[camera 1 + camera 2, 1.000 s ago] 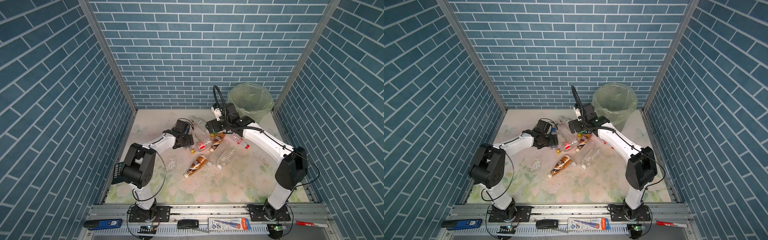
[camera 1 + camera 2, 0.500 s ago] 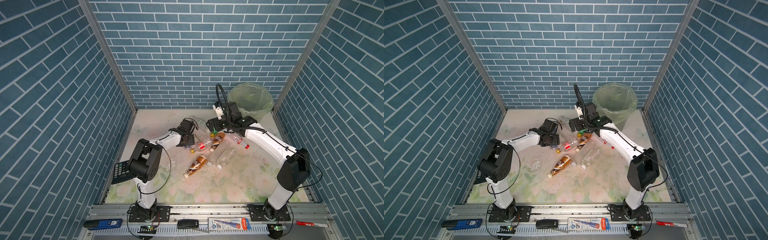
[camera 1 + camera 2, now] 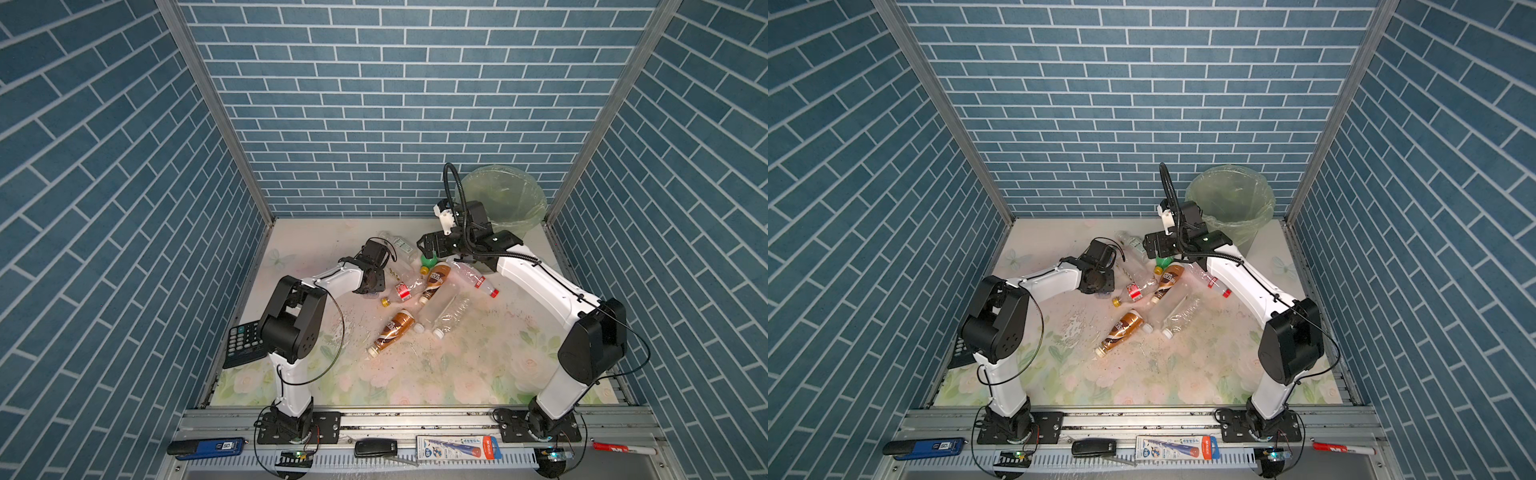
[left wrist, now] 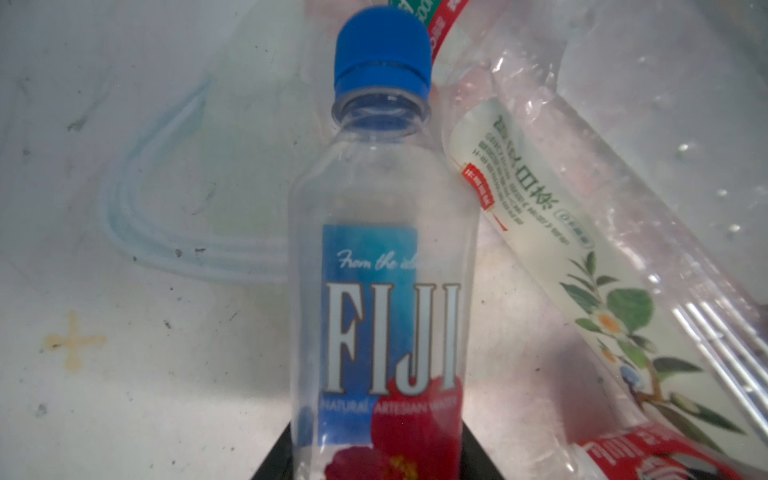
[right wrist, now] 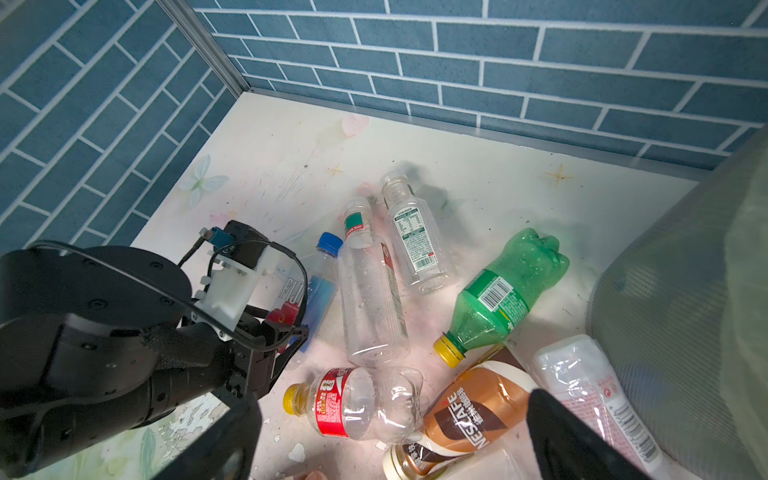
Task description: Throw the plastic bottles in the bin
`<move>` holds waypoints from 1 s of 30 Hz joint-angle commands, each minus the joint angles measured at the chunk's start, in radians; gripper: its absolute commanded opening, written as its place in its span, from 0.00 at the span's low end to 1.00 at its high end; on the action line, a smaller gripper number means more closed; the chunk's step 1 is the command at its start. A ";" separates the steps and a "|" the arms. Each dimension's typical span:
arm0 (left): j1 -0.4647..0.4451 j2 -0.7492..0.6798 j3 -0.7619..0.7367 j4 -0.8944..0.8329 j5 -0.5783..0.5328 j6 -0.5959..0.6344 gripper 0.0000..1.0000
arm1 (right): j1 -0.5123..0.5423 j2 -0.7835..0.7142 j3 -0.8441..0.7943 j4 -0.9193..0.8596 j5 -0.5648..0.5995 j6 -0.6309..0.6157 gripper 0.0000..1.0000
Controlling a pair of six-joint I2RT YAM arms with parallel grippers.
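Note:
Several plastic bottles lie in a heap mid-table. A clear Fiji bottle (image 4: 382, 291) with a blue cap lies flat, and my left gripper (image 4: 378, 457) is shut on its lower body; a black finger presses each side. In both top views the left gripper (image 3: 371, 279) (image 3: 1096, 278) covers that bottle. My right gripper (image 5: 395, 440) (image 3: 430, 247) hangs open above a red-labelled bottle (image 5: 353, 401) and a brown bottle (image 5: 469, 407), touching neither. A green bottle (image 5: 507, 286) lies beside them. The bin (image 3: 519, 216) (image 3: 1254, 220) stands in the far right corner.
Another brown bottle (image 3: 392, 328) and two clear ones (image 3: 442, 311) lie nearer the front. A calculator (image 3: 245, 345) leans at the left wall. Brick walls close three sides. Pens and small tools (image 3: 457, 446) sit on the front rail. A wet patch (image 3: 349, 328) marks the mat.
My left arm reached forward and its jaws closed onto the Fiji bottle. The right gripper shifted slightly and stayed wide open.

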 commanded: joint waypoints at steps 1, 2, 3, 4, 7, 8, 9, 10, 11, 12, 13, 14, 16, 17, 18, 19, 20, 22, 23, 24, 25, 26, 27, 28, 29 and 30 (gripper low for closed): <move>0.017 -0.045 -0.034 0.046 0.039 0.012 0.47 | -0.010 -0.013 -0.013 0.020 -0.035 0.042 0.99; 0.026 -0.059 -0.049 0.075 0.074 0.013 0.47 | -0.012 -0.010 -0.009 0.020 -0.040 0.048 0.99; 0.033 -0.070 -0.063 0.093 0.091 0.008 0.47 | -0.016 -0.007 -0.005 0.019 -0.042 0.051 0.99; 0.040 -0.086 -0.078 0.110 0.101 0.000 0.47 | -0.016 -0.006 -0.002 0.017 -0.042 0.056 0.99; 0.055 -0.124 -0.113 0.163 0.152 -0.007 0.47 | -0.020 -0.004 0.000 0.022 -0.050 0.071 0.99; 0.059 -0.135 -0.119 0.170 0.165 -0.011 0.47 | -0.021 -0.004 -0.001 0.026 -0.052 0.078 0.99; 0.063 -0.146 -0.128 0.184 0.181 -0.014 0.47 | -0.022 -0.004 0.001 0.027 -0.056 0.083 0.99; 0.070 -0.161 -0.141 0.207 0.206 -0.018 0.47 | -0.025 -0.003 0.000 0.030 -0.064 0.091 0.99; 0.075 -0.177 -0.157 0.235 0.231 -0.024 0.47 | -0.025 0.000 0.001 0.033 -0.074 0.100 0.99; 0.081 -0.193 -0.173 0.267 0.258 -0.032 0.47 | -0.029 0.002 0.004 0.035 -0.081 0.108 0.99; 0.089 -0.212 -0.197 0.314 0.292 -0.046 0.47 | -0.029 0.007 0.009 0.036 -0.090 0.116 0.99; 0.096 -0.231 -0.220 0.364 0.328 -0.059 0.47 | -0.031 0.012 0.011 0.036 -0.096 0.122 0.99; 0.100 -0.258 -0.238 0.420 0.368 -0.066 0.47 | -0.032 0.023 0.019 0.038 -0.109 0.135 0.99; 0.099 -0.271 -0.242 0.441 0.381 -0.066 0.47 | -0.032 0.028 0.024 0.037 -0.117 0.143 0.99; 0.099 -0.281 -0.245 0.460 0.392 -0.068 0.47 | -0.033 0.032 0.028 0.037 -0.125 0.150 0.99; 0.099 -0.293 -0.248 0.483 0.405 -0.074 0.47 | -0.032 0.035 0.031 0.045 -0.137 0.160 0.99; 0.099 -0.302 -0.249 0.507 0.422 -0.077 0.47 | -0.033 0.038 0.034 0.054 -0.150 0.173 0.99; 0.097 -0.314 -0.241 0.538 0.451 -0.082 0.47 | -0.033 0.047 0.042 0.072 -0.170 0.197 0.99; 0.095 -0.318 -0.233 0.555 0.466 -0.085 0.47 | -0.032 0.055 0.049 0.082 -0.183 0.210 0.99; 0.091 -0.319 -0.228 0.571 0.477 -0.088 0.47 | -0.033 0.063 0.058 0.086 -0.192 0.221 0.99; 0.088 -0.321 -0.221 0.585 0.484 -0.093 0.47 | -0.033 0.072 0.069 0.090 -0.201 0.234 0.99; 0.081 -0.321 -0.215 0.603 0.493 -0.098 0.47 | -0.032 0.082 0.079 0.095 -0.209 0.246 0.99; 0.076 -0.320 -0.209 0.613 0.498 -0.100 0.47 | -0.033 0.090 0.086 0.102 -0.216 0.258 0.99; 0.069 -0.317 -0.198 0.615 0.499 -0.102 0.47 | -0.033 0.098 0.095 0.108 -0.225 0.270 0.99; 0.059 -0.316 -0.189 0.616 0.498 -0.102 0.47 | -0.034 0.106 0.102 0.115 -0.232 0.282 0.99; 0.055 -0.312 -0.184 0.621 0.499 -0.102 0.47 | -0.032 0.112 0.108 0.121 -0.238 0.291 0.99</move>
